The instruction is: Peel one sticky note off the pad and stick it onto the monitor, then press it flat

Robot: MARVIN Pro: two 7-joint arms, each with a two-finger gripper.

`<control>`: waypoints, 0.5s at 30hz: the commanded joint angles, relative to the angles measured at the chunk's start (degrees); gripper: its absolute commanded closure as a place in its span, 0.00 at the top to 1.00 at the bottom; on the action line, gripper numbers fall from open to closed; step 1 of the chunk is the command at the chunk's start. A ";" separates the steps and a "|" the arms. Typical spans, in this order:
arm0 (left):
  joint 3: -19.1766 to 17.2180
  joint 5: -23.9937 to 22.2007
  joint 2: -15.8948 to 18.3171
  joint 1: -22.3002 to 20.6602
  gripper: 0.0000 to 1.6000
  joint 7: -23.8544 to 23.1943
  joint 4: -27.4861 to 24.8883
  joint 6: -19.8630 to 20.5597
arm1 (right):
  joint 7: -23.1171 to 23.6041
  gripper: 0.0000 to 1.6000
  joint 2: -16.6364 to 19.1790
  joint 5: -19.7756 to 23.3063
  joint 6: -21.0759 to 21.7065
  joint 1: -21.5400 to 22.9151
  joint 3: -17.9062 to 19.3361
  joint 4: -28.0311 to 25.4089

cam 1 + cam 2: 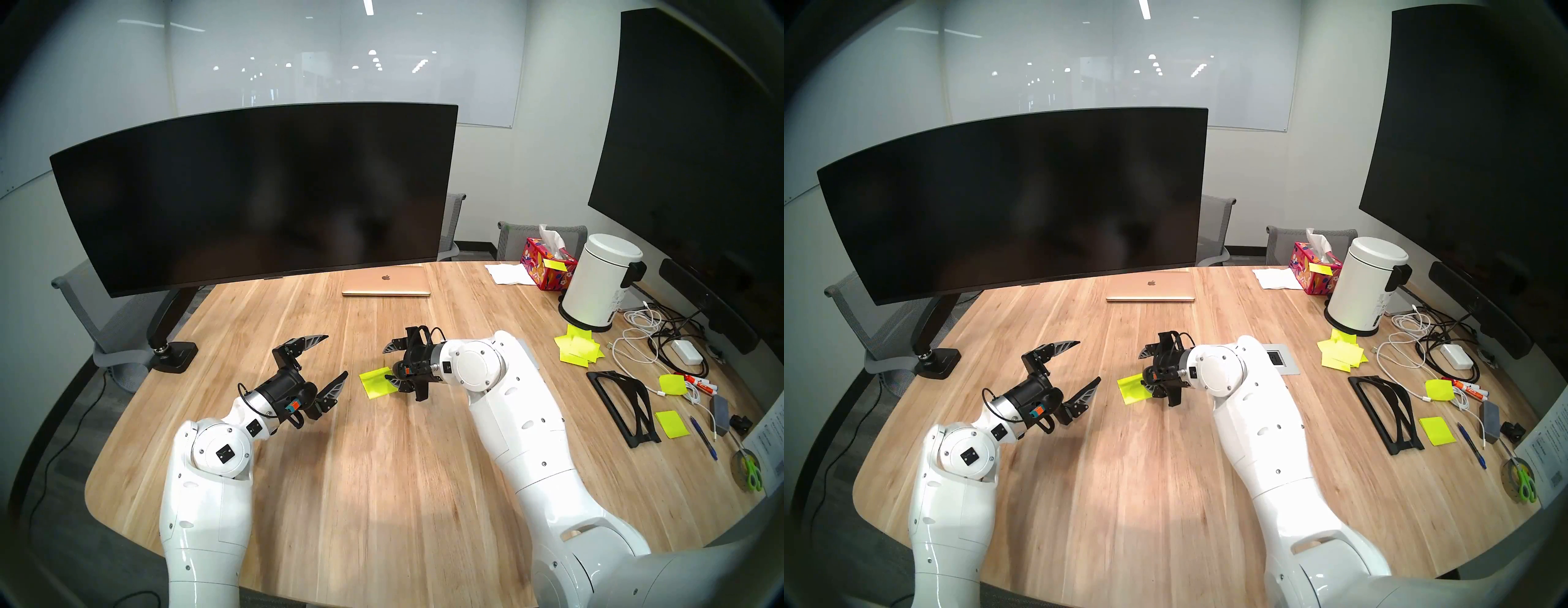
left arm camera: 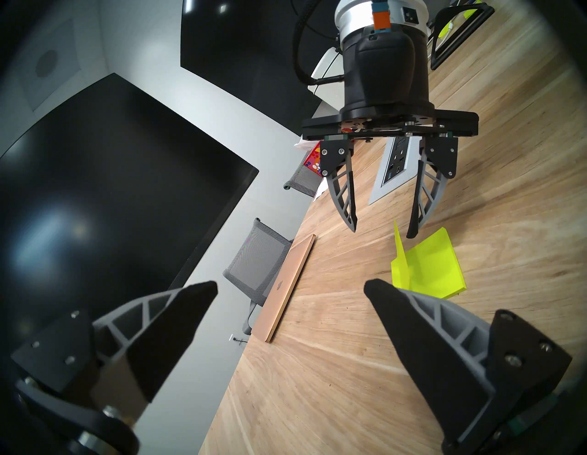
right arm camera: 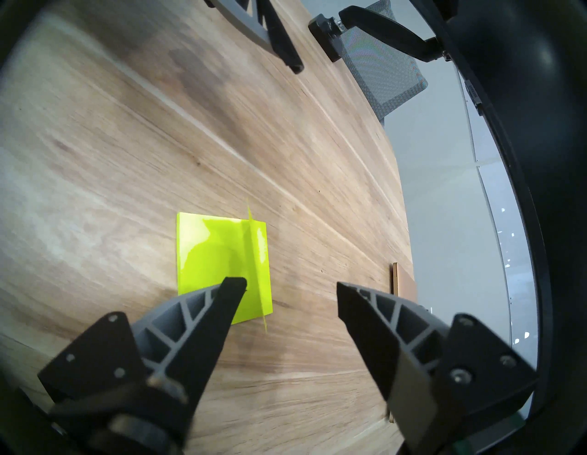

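The pad lies flat on the wooden table, mid-centre; it also shows in the right wrist view. Its top sticky note is peeled up and stands on edge, still joined along one side. My right gripper is open just above the pad. The raised note stands between its jaws, close to one fingertip, and is not pinched. My left gripper is open and empty, a hand's width left of the pad. The wide curved monitor stands behind on its arm mount.
A closed gold laptop lies under the monitor's right end. At the right are a tissue box, a white bin, a messy pile of yellow sheets, cables, a black stand and a tall flat screen.
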 commanded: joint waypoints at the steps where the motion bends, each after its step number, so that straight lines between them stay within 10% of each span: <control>1: 0.00 -0.02 0.04 -0.30 1.00 0.05 -0.92 -0.02 | -0.55 0.75 -0.81 0.32 0.09 0.99 0.10 0.09; 15: -0.01 -0.02 0.02 -0.30 1.00 0.03 -0.91 -0.04 | -0.86 0.75 -1.31 0.28 -0.30 1.45 0.09 1.42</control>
